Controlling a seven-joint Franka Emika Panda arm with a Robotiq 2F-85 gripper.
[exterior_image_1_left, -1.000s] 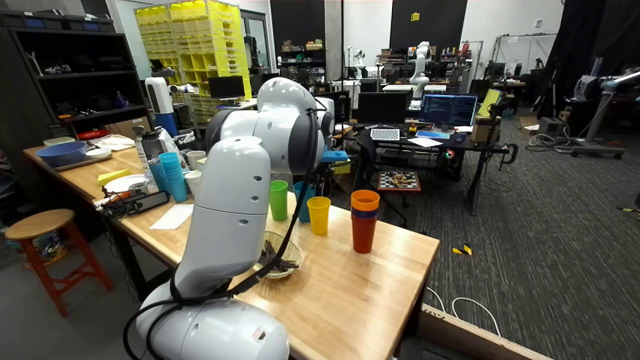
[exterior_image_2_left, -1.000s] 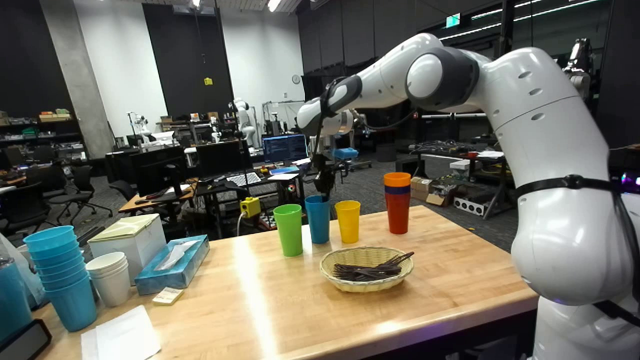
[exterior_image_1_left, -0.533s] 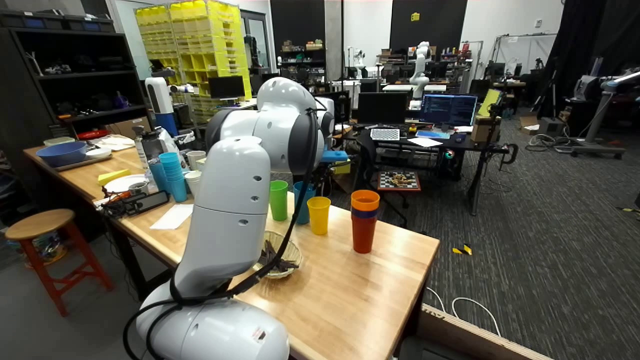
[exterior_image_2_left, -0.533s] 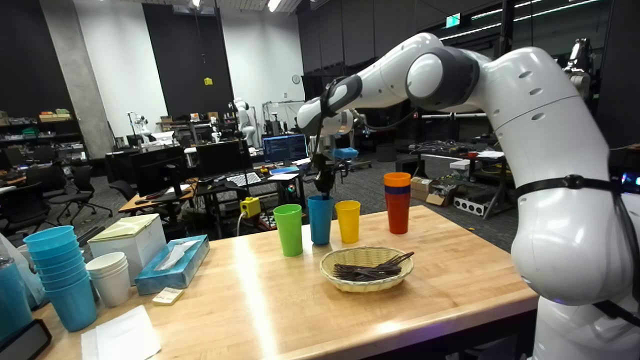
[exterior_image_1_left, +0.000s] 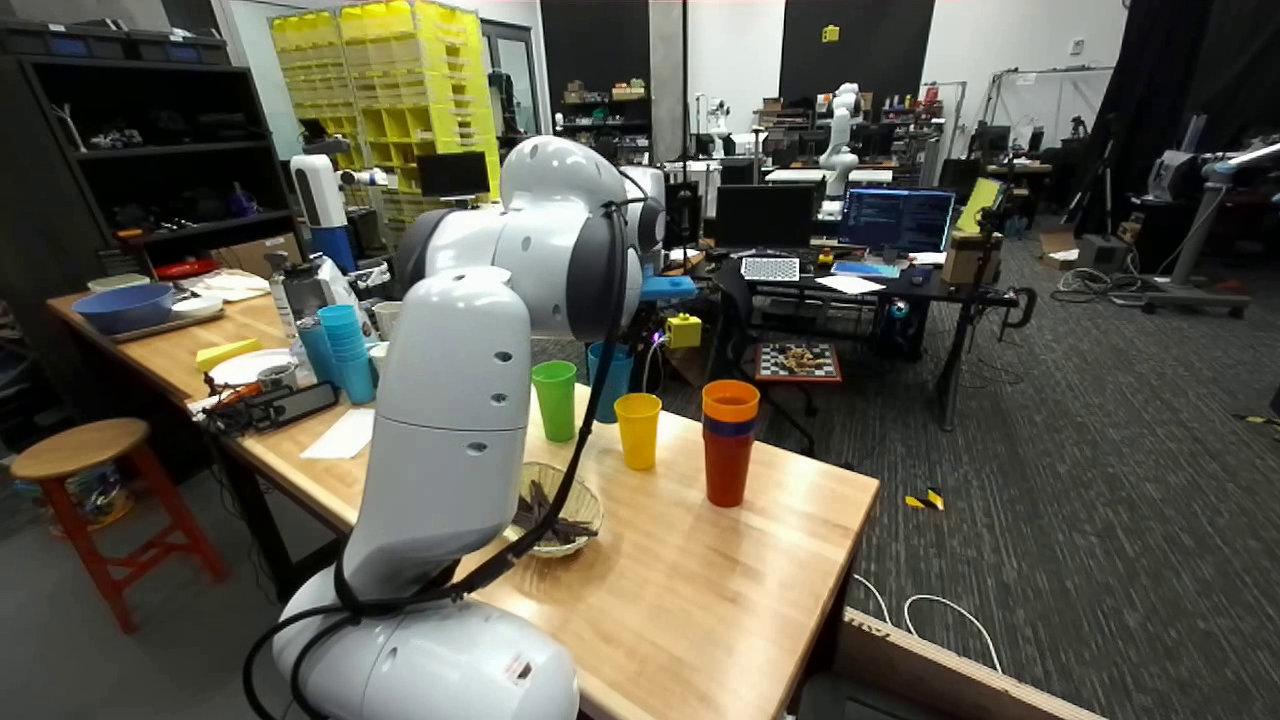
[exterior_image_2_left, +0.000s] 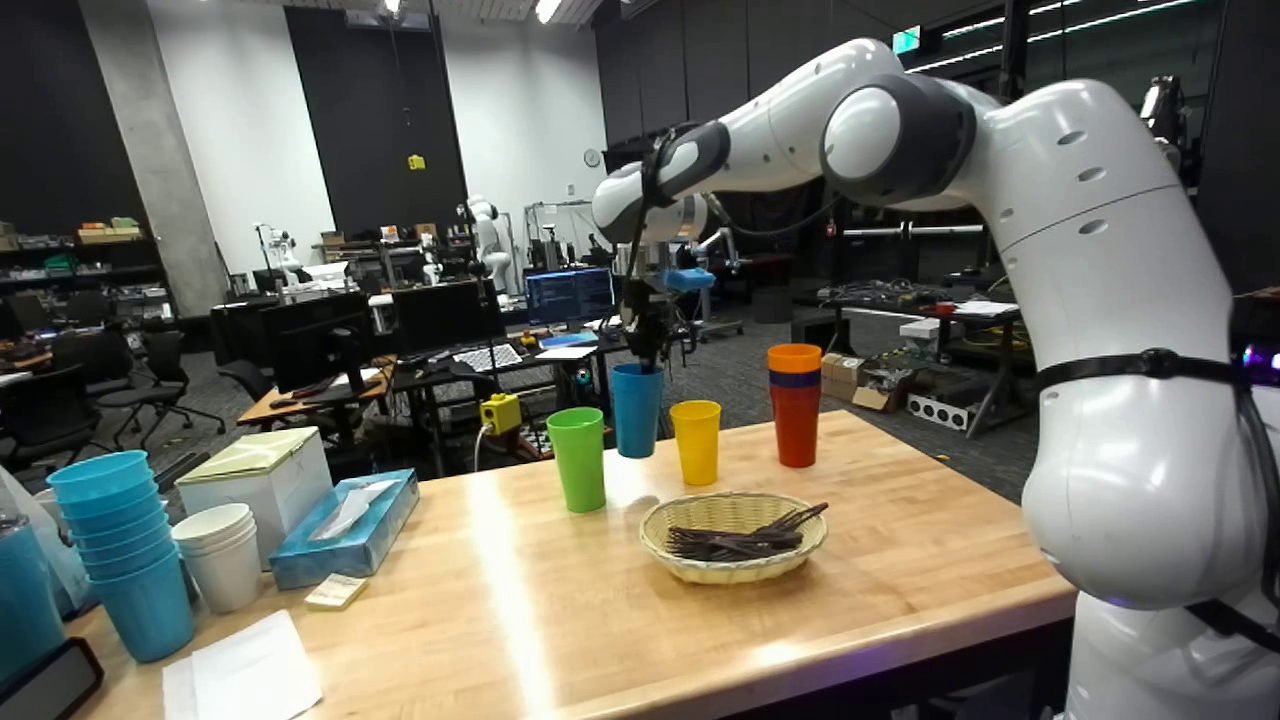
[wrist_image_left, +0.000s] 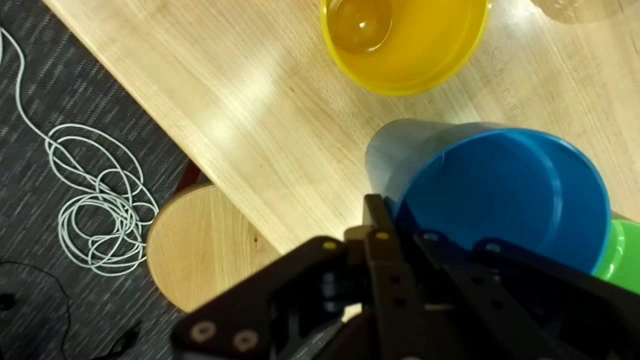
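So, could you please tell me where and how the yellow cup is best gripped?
Probably by the rim of the yellow cup, from above, pinching its wall inside and out, on the side away from the blue cup. The yellow cup stands upright, mouth up, its wall seemingly thin; the end effector holds the blue cup that way.

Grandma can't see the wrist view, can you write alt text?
A black gripper pinches the rim of a blue cup over a wooden table. A yellow cup shows at the top, part of a green cup at the right, and a round stool and coiled cable at left.
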